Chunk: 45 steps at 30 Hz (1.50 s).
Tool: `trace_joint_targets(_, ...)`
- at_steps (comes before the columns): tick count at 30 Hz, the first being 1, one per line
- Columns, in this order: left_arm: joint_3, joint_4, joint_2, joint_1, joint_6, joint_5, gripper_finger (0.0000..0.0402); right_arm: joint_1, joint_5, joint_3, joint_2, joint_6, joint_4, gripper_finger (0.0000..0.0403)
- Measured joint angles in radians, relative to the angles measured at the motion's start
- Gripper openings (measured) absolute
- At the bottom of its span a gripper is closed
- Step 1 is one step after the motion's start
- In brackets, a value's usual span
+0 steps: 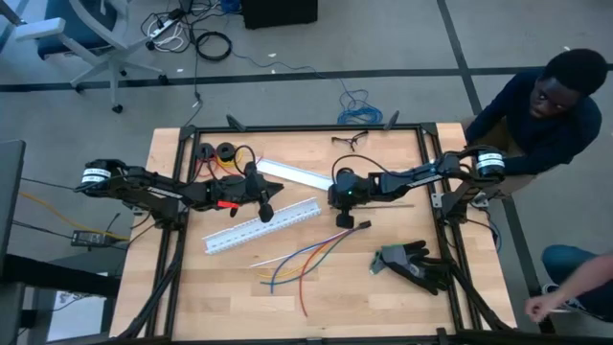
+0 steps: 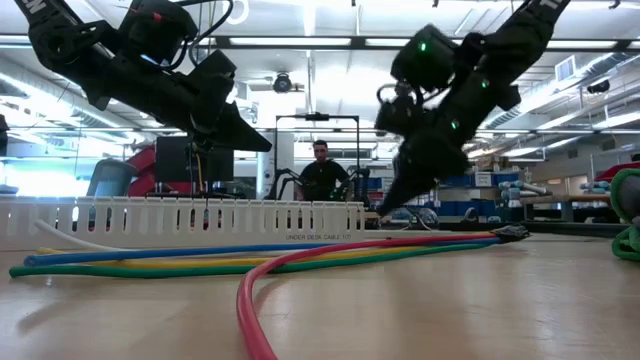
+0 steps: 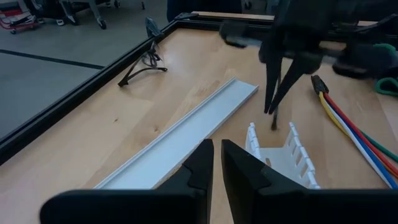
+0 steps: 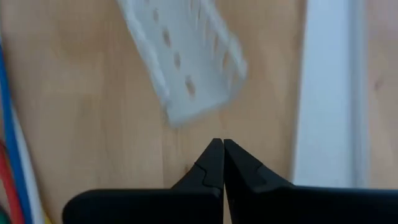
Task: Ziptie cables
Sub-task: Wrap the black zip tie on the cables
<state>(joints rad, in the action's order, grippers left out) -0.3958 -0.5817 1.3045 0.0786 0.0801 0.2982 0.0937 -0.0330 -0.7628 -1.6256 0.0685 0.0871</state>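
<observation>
Hovering with fingers pressed together, the right gripper (image 4: 217,144) hangs just past the end of the white slotted plastic duct (image 1: 261,227). The left gripper (image 3: 216,148), nearly closed and apparently empty, hangs over the duct's middle. The thin blue, red, yellow and white cables (image 1: 299,260) lie loose beside the duct.

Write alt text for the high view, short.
Overhead view of a wooden table: two dark arms reach inward, the left gripper nearly closed and right gripper shut above a white slotted duct. Loose colored cables lie below it, near a black glove.
</observation>
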Motion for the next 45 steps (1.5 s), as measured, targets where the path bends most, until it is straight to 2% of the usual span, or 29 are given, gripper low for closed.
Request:
trace_joint_targets(8, 0.000, -0.004, 0.000, 0.000, -0.002, 0.004, 0.0042, -0.006, 0.029, -0.001, 0.055, 0.002, 0.101, 0.0001)
trace_joint_targets(15, 0.000, 0.002, 0.001, 0.000, -0.051, 0.004, 0.0049, -0.006, 0.028, -0.001, 0.112, -0.081, -0.058, 0.0001)
trace_joint_targets(18, -0.021, 0.020, 0.005, 0.000, -0.051, -0.019, 0.0066, -0.010, 0.018, -0.001, 0.145, -0.140, -0.124, 0.0001)
trace_joint_targets(21, -0.072, 0.037, 0.031, 0.000, -0.051, -0.060, 0.0089, -0.022, -0.036, -0.001, 0.182, -0.194, -0.214, 0.0000)
trace_joint_targets(26, -0.208, 0.067, 0.161, 0.000, -0.078, -0.141, 0.0124, -0.072, -0.157, 0.036, 0.258, -0.257, -0.294, 0.0000)
trace_joint_targets(33, -0.455, 0.112, 0.427, -0.001, -0.183, -0.254, 0.0137, -0.142, -0.177, 0.134, 0.358, -0.405, -0.295, 0.0000)
trace_joint_targets(40, -0.763, 0.427, 0.652, -0.001, -0.228, -0.371, 0.0116, -0.194, -0.201, 0.166, 0.377, -0.458, -0.291, 0.0000)
trace_joint_targets(45, -0.967, 0.624, 0.774, -0.019, -0.215, -0.359, 0.0078, -0.210, -0.218, 0.166, 0.377, -0.458, -0.283, 0.0000)
